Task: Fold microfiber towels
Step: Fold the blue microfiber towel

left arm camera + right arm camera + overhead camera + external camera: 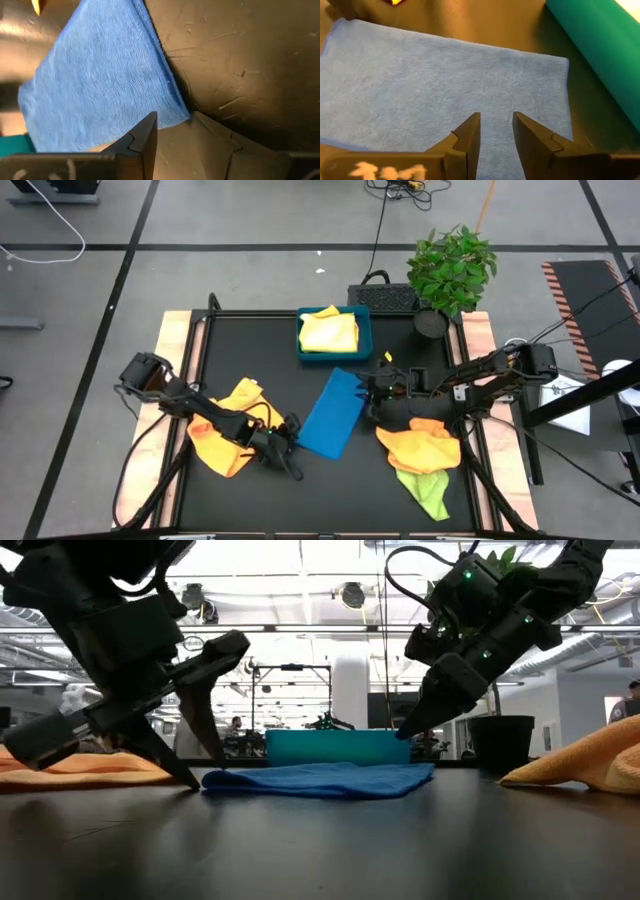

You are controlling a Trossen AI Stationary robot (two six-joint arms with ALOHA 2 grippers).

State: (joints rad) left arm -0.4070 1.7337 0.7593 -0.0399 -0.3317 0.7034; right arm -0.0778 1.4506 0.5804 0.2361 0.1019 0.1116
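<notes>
Black table top (300, 500) holds my folded blue microfiber towel (333, 413). Both grippers, left (290, 463) and right (372, 388), hover slightly parted, grasping nothing; next I pinch its ends.

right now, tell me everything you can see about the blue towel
The blue towel is a soft, finely ribbed microfiber cloth, folded into a flat rectangle and lying slanted on the dark table's middle, just below the blue tray but apart from it. The left pincer stands with its tips at the towel's near corner, slightly parted. The right pincer hovers over the far edge, fingers apart, gripping nothing.
</notes>
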